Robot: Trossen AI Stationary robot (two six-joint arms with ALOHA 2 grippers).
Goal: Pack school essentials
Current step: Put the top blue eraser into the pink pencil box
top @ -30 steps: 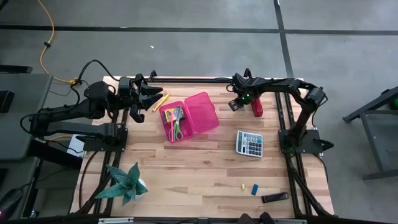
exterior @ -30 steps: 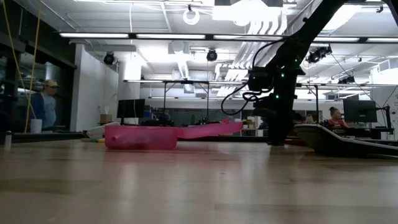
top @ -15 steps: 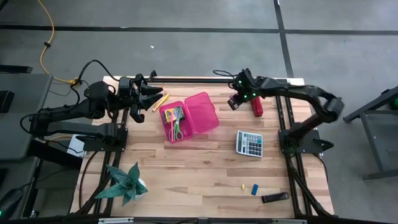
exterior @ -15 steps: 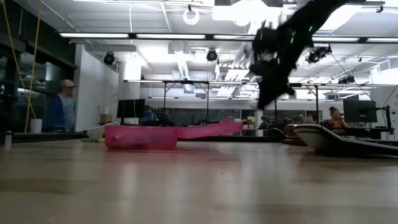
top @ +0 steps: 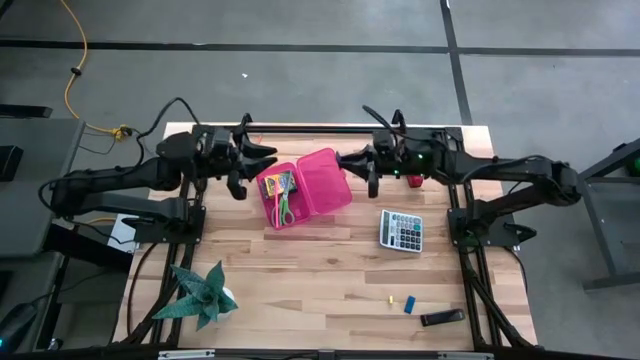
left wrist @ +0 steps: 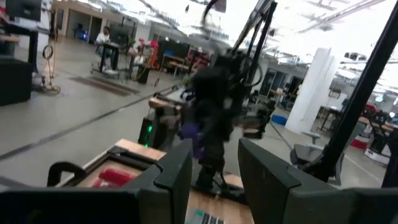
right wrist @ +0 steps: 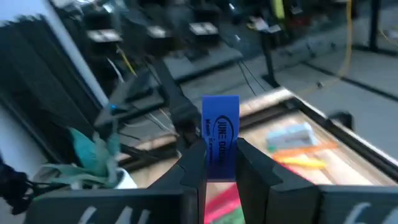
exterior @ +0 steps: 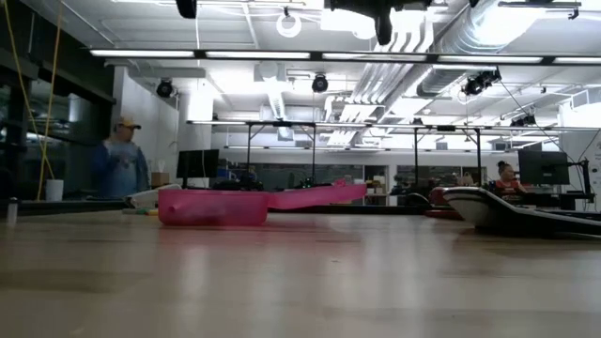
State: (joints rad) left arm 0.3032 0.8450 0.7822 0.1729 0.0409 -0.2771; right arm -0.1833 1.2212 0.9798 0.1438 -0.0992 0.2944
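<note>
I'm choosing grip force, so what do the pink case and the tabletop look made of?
The pink case looks like moulded plastic: uniform bright colour, rounded corners, slight sheen. The tabletop looks like jointed wooden strips with visible grain and a smooth, lightly reflective finish, though a laminate imitation is possible.

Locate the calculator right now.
In the high view the calculator lies flat on the table's right half, apart from the open pink box to its left and nearer the front edge than the right gripper.
</note>
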